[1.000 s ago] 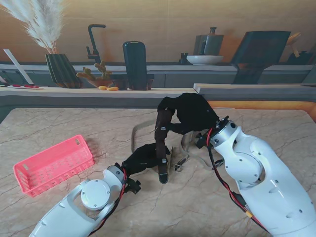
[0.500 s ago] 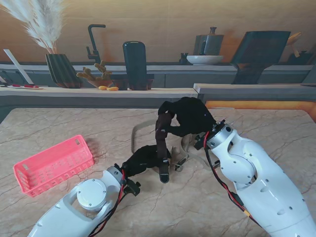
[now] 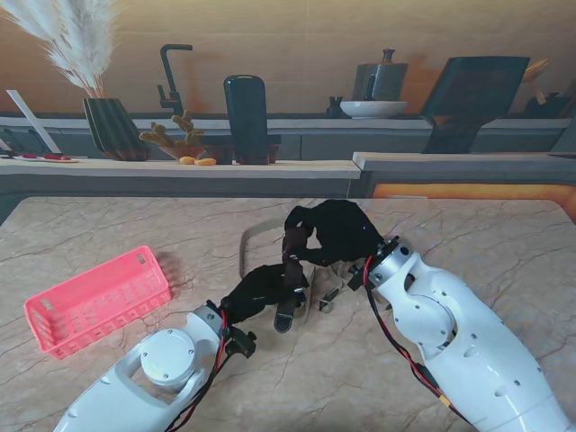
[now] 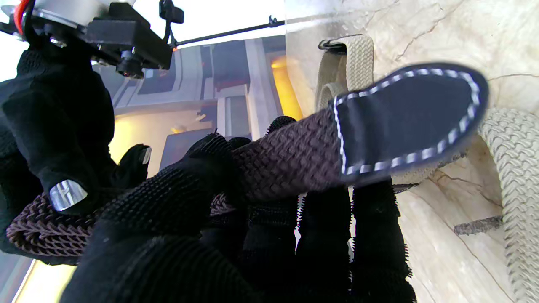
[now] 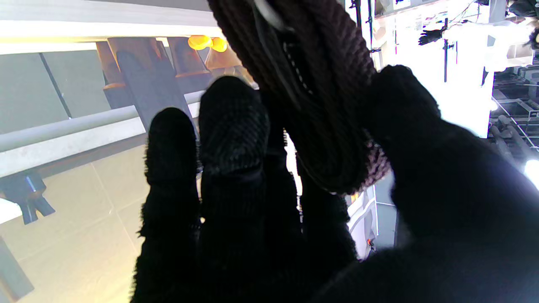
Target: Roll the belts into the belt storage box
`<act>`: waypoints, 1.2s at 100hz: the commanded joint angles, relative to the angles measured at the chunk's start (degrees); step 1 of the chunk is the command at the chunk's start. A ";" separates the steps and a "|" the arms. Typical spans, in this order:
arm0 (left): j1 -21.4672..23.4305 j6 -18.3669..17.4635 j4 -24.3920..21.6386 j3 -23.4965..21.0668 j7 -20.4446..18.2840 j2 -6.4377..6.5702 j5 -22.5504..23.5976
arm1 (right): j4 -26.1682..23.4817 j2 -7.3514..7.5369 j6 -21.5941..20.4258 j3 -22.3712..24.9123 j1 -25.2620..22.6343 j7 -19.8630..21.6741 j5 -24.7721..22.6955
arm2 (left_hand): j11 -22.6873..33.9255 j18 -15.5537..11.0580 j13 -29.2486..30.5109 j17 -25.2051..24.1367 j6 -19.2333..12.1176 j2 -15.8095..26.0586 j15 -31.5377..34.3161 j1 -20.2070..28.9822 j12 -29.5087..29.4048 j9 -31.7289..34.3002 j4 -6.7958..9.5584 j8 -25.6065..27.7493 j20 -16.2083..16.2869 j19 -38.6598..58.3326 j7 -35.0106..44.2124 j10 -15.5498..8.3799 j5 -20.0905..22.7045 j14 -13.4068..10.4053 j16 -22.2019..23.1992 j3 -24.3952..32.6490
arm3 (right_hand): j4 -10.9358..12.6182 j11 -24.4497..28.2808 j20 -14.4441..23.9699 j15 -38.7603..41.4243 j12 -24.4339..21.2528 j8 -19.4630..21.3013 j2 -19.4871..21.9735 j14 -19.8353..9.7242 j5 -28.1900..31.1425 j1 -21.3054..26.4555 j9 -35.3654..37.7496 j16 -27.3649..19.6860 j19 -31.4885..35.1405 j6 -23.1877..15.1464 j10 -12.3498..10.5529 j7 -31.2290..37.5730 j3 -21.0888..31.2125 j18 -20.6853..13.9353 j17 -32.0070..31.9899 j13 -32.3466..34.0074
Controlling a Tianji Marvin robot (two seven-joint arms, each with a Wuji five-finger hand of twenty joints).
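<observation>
dark belt [image 3: 292,261] pinched by both robot hands, stitched tip [image 4: 406,120] plain at left wrist

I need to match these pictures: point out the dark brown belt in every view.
Stand view: the dark brown belt hangs mid-table between both hands.
Left wrist view: its stitched tip juts over the fingers.
Right wrist view: it is pinched between thumb and fingers.
Shared landmark: the beige belt; absent from the right wrist view.

The dark belt [image 4: 290,155] is rough woven cloth with a smooth matt stitched tip, the beige belt [image 4: 511,139] is coarse braid, and the table [image 3: 108,229] looks like polished marble.
</observation>
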 commanded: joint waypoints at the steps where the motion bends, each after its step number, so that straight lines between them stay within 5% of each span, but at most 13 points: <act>1: 0.50 -0.46 -0.94 -0.14 0.01 -0.48 -0.48 | 0.12 -0.17 -0.48 -0.30 -1.72 -0.26 -0.58 | 1.05 -0.08 -0.99 -0.86 -3.72 -2.84 0.68 -1.99 -0.24 -1.36 -1.40 0.35 -0.43 1.56 1.71 -0.37 -1.44 -0.36 0.83 0.18 | 1.14 0.33 -0.81 0.63 0.24 1.07 5.73 -1.75 6.51 5.18 1.04 -0.43 1.32 -11.38 -0.58 12.17 8.14 -1.17 -0.57 1.88; 17: 0.82 -0.95 -0.99 -0.41 0.63 -0.77 -1.73 | -0.42 -0.05 -1.00 0.04 -3.58 0.43 -0.03 | 0.33 -0.29 -2.81 -1.65 -2.65 -4.25 -1.49 -11.22 -2.60 -4.69 -1.01 2.11 -0.39 -0.20 -2.95 -0.92 -3.09 -1.02 0.80 1.86 | 1.07 0.35 -0.82 -0.10 0.23 1.20 6.15 -1.57 6.03 4.97 0.61 -0.72 1.17 -11.29 -0.62 12.00 7.87 -0.97 -0.98 1.76; 23: 0.83 -1.19 -0.86 -0.48 0.45 -0.82 -2.58 | -0.47 0.03 -1.07 0.11 -4.04 0.62 -0.13 | -0.84 -0.17 -3.91 -2.26 -1.84 -4.02 -2.91 -17.89 -3.15 -6.93 1.14 1.67 -0.34 -1.37 -5.87 -1.25 -4.44 -1.47 0.54 4.51 | 1.04 0.30 -0.79 -0.46 0.21 1.29 6.35 -1.50 5.81 4.89 0.37 -0.82 1.14 -11.33 -0.64 11.88 7.68 -0.87 -1.07 1.72; 40: 0.64 -2.49 -0.30 -0.66 -1.84 -0.53 -4.82 | -0.19 0.13 -0.80 0.08 -4.57 1.10 0.04 | -3.87 -0.70 -6.87 -3.42 -1.36 -9.08 -7.36 -27.69 -4.27 -12.67 -0.32 0.58 -0.24 -4.76 -10.78 -1.67 -10.51 -3.06 -0.44 6.80 | 1.04 0.18 -0.78 -1.19 0.13 1.40 6.57 -1.42 5.40 4.68 0.08 -1.01 0.98 -11.21 -0.60 11.60 7.45 -0.78 -1.37 1.61; 88: 1.21 -2.90 -0.56 -1.30 -2.55 -0.77 -8.35 | -0.22 0.35 -0.45 0.42 -6.73 2.83 1.32 | -6.67 -0.66 -10.04 -4.47 -1.08 -12.58 -13.35 -38.25 -5.49 -17.50 -5.54 0.92 0.62 -10.00 -13.63 -1.76 -15.00 -4.18 -1.58 13.17 | 1.28 -0.06 -0.54 -4.52 0.34 2.52 6.02 -1.07 3.72 1.08 -1.99 -1.34 0.29 -10.62 -0.17 10.14 6.49 0.09 -2.42 1.55; 120: 1.78 -3.03 -1.11 -1.67 -1.51 -1.08 -9.29 | 0.34 0.58 -0.63 -0.39 -7.58 1.92 -0.59 | -5.78 -1.58 -8.96 -3.46 -0.88 -13.03 -12.59 -38.15 -5.28 -16.97 -5.93 1.50 1.18 -9.68 -12.99 -2.44 -16.50 -4.94 -1.19 14.46 | 1.00 -0.04 -0.31 -6.04 0.73 3.70 1.36 -1.29 0.59 -2.96 -4.87 -0.92 -0.47 -9.43 0.23 8.44 5.75 0.62 -3.32 0.13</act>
